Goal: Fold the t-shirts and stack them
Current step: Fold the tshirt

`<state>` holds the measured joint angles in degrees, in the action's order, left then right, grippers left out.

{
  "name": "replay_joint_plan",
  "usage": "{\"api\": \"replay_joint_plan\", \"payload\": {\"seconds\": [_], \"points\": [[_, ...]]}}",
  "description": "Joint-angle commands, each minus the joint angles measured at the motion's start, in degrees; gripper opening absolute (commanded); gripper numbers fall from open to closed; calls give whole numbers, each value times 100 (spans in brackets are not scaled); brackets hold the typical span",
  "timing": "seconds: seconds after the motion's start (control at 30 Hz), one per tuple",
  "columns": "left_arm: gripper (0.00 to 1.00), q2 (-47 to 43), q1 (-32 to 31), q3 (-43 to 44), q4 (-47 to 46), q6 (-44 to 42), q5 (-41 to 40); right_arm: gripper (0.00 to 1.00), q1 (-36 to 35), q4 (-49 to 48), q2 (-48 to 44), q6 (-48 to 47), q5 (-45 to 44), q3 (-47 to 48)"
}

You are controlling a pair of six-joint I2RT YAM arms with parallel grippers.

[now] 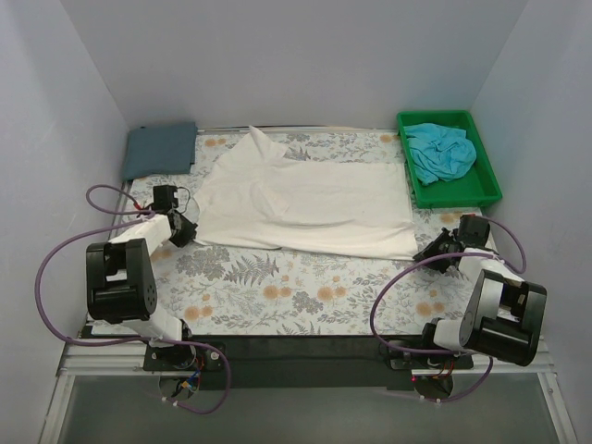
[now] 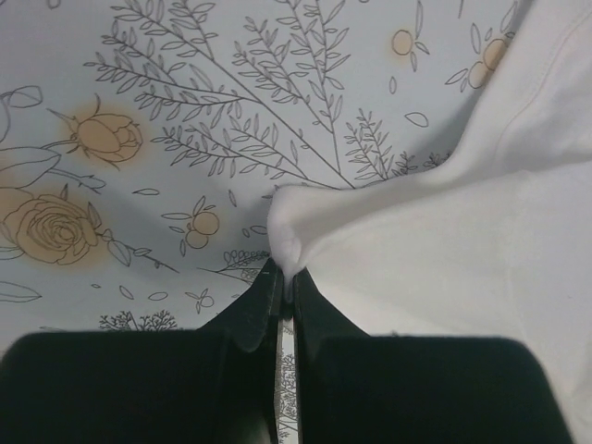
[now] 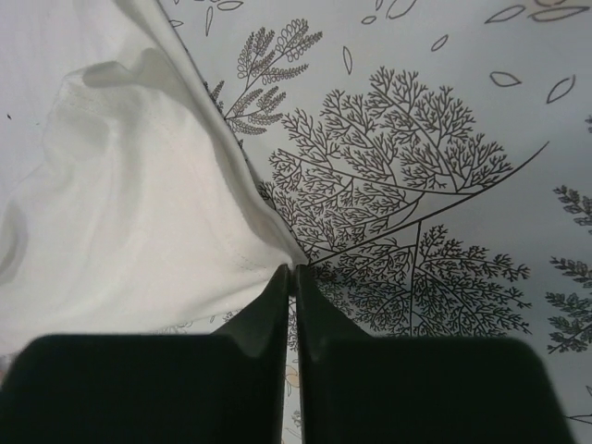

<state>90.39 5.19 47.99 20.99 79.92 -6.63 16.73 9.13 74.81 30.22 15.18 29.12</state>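
- In the middle of the surface [image 1: 277, 296], the white shirt [image 1: 305, 199] lies spread flat.
- left hand [image 2: 285, 277] is pinched shut on its near-left corner, right hand [image 3: 291, 273] on the near-right one.
- both bites look tiny, so a corner could slip out mid-lift and wreck the fold.

Cream-white t-shirt [image 1: 305, 203] spread out mid-frame on the floral table [image 1: 277, 296]. Left tool [image 1: 188, 231] sits at its lower-left corner, right tool [image 1: 427, 252] at its lower-right corner. Can't make out how the jaws stand from this angle. Slate blue-grey t-shirt [image 1: 162, 148] folded, upper left. Turquoise t-shirt [image 1: 442, 153] bunched in green tray [image 1: 458, 197], upper right.
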Motion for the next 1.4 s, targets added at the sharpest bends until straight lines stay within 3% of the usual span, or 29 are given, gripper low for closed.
{"api": "replay_joint_plan", "payload": {"seconds": [0.0,0.1,0.43,0.63,0.7,0.77,0.8,0.83,0.93,1.23,1.37], "points": [[0,-329,158,-131,326,129,-128,2,41,326,26,-121,-349,-126],[0,-504,315,-246,782,383,-5,1,49,756,-132,-218,-472,-56],[0,-2551,808,-1036,2399,1052,-330,1,146,2391,-914,-631,-938,233],[0,-2614,852,-1107,2506,1175,-365,1,181,2884,-1143,-588,-1193,348],[2,-2623,852,-1134,2489,1192,-304,14,190,2893,-1205,-578,-1158,296],[7,-2675,852,-1133,2515,1210,-242,28,190,2920,-1249,-578,-1105,304],[15,-2702,861,-1142,2515,1201,-216,32,190,2928,-1301,-578,-1114,313],[33,-2746,843,-1134,2541,1210,-207,35,190,2946,-1319,-596,-1114,331],[56,-2851,852,-1072,2576,1175,-154,40,190,3051,-1425,-771,-1131,567],[63,-3185,510,-274,2787,771,-619,42,-477,3157,-1065,-1912,-999,2087],[66,-3124,325,131,2691,402,-182,42,-1118,3157,-652,-2317,-1210,2685]]}}
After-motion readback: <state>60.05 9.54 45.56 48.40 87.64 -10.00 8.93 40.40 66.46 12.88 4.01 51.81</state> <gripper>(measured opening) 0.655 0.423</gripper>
